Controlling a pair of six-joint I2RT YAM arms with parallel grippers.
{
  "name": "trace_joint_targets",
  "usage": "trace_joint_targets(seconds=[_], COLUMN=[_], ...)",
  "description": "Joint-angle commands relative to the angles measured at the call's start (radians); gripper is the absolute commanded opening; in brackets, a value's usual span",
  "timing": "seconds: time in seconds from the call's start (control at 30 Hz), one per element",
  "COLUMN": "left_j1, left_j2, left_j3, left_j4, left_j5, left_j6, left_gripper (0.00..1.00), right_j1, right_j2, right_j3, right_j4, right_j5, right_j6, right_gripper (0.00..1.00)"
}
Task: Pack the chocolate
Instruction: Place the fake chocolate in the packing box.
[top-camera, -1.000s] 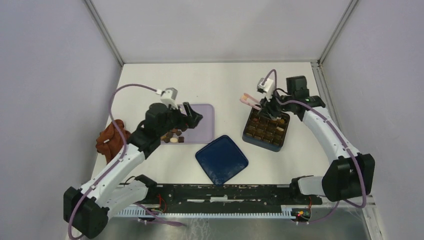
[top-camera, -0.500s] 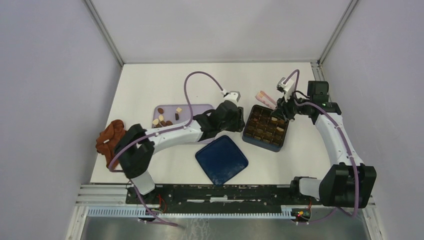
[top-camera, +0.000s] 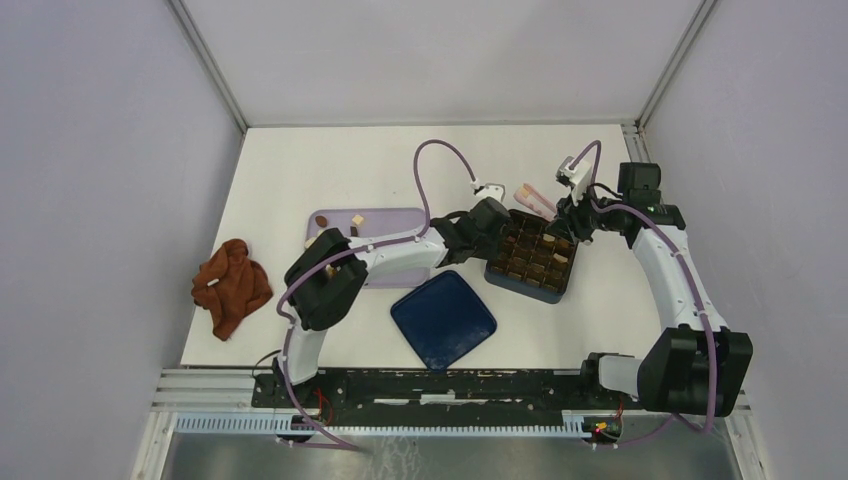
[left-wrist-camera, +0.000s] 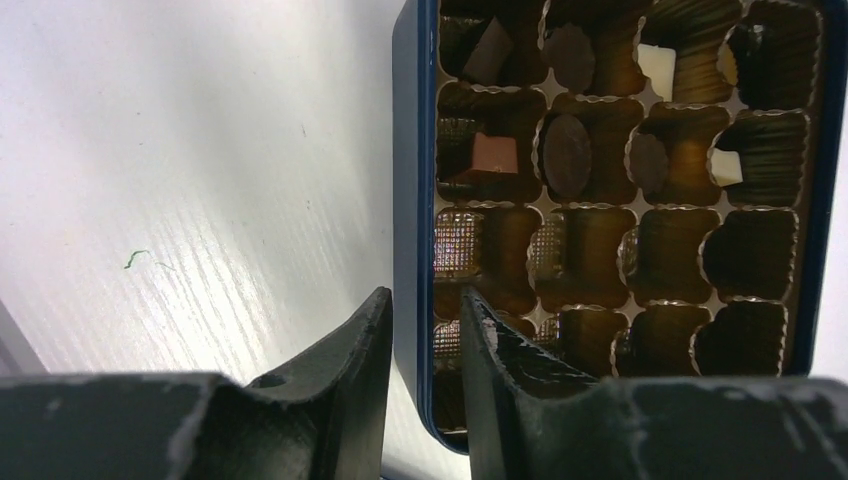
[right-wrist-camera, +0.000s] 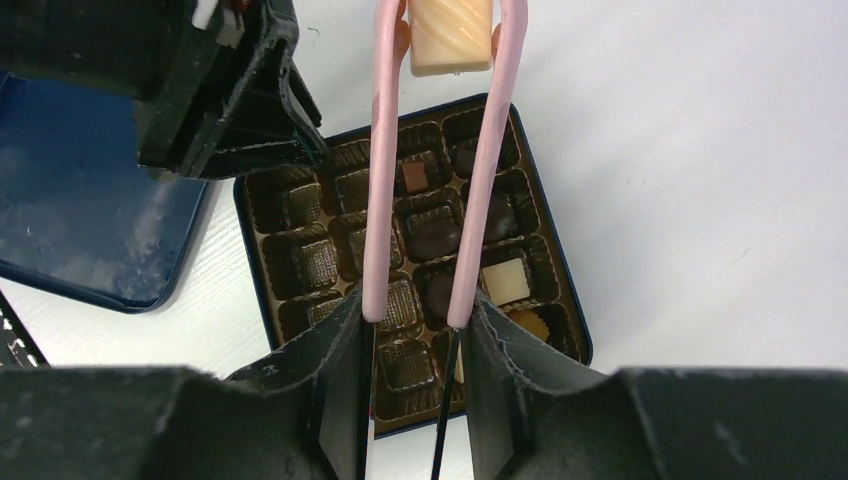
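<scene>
**Operator:** What state are the tools in?

**Tech:** The right gripper (right-wrist-camera: 415, 305) is clamped on the tongs (right-wrist-camera: 380, 150). The tongs pinch one cream piece (right-wrist-camera: 450, 35) at their tips. The left gripper (left-wrist-camera: 425, 300) stands narrow, with one finger on each side of the box (left-wrist-camera: 405, 150) wall near the box's 8 o'clock corner. I cannot tell whether it bites the wall yet.

**Operator:** Where is the chocolate (left-wrist-camera: 493, 155)?

**Tech:** The held piece hangs over the table (right-wrist-camera: 700, 150), just past the box rim at 11 o'clock. Several pieces sit in the cells (left-wrist-camera: 745, 265). A few lie on the tray (top-camera: 395, 215) at 9 o'clock of the box. The lid (top-camera: 443, 318) lies at 7 o'clock.

**Operator:** How should this placement be done well?

**Tech:** In my judgement:
1. Seat the left grip first, so the box cannot slide.
2. Bring the tong tips back over an empty cell. The rows nearest the left gripper look empty, so stay apart from its fingers.
3. Square the piece to the cell and lower it until it sits inside the cup.
4. Ease the tongs apart only slightly. A harder squeeze could crack the piece or shoot it out.
5. Lift straight up.
</scene>
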Motion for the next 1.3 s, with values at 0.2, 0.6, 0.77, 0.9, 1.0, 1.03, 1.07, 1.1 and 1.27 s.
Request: trace_joint_targets(seconds=[0.2, 0.6, 0.77, 0.9, 1.0, 1.03, 1.07, 1.1, 1.27], left_j1=[0.002, -0.018, -0.072, -0.093, -0.11, -0.113, -0.114, -0.114, -0.118], left_j2=[0.075, -0.037, -0.138, -0.192, -0.23, -0.24, -0.246, -0.248, -0.256], left_j3=[0.097, 0.032, -0.082, -0.157, -0.238, -0.256, -0.268, -0.274, -0.312], left_j4=[-0.042, 0.094, 0.286, 0.428, 0.56, 0.594, 0.624, 0.639, 0.726], left_j5=[0.014, -0.136, -0.302, -0.364, -0.376, -0.376, -0.374, -0.373, -0.37], left_j6=[0.038, 0.122, 0.239, 0.305, 0.365, 0.383, 0.396, 0.406, 0.452], left_gripper=[0.29, 0.02, 0.02, 0.02, 0.02, 0.02, 0.02, 0.02, 0.02], right_j1=[-0.008, -0.031, -0.039, -0.041, -0.044, -0.045, -0.046, -0.047, -0.05], right_j2=[0.002, -0.003, -0.028, -0.048, -0.067, -0.073, -0.078, -0.084, -0.107], right_j3=[0.003, 0.024, 0.041, 0.063, 0.078, 0.083, 0.085, 0.087, 0.093], right_j4=[0.009, -0.024, -0.038, -0.054, -0.065, -0.068, -0.071, -0.073, -0.102], right_j5=[-0.038, -0.075, -0.103, -0.125, -0.136, -0.14, -0.143, -0.146, -0.157], right_j6=[-0.015, -0.022, -0.019, -0.016, -0.016, -0.016, -0.016, -0.016, -0.032], right_gripper=[0.14, 0.14, 0.15, 0.14, 0.15, 0.15, 0.14, 0.14, 0.15])
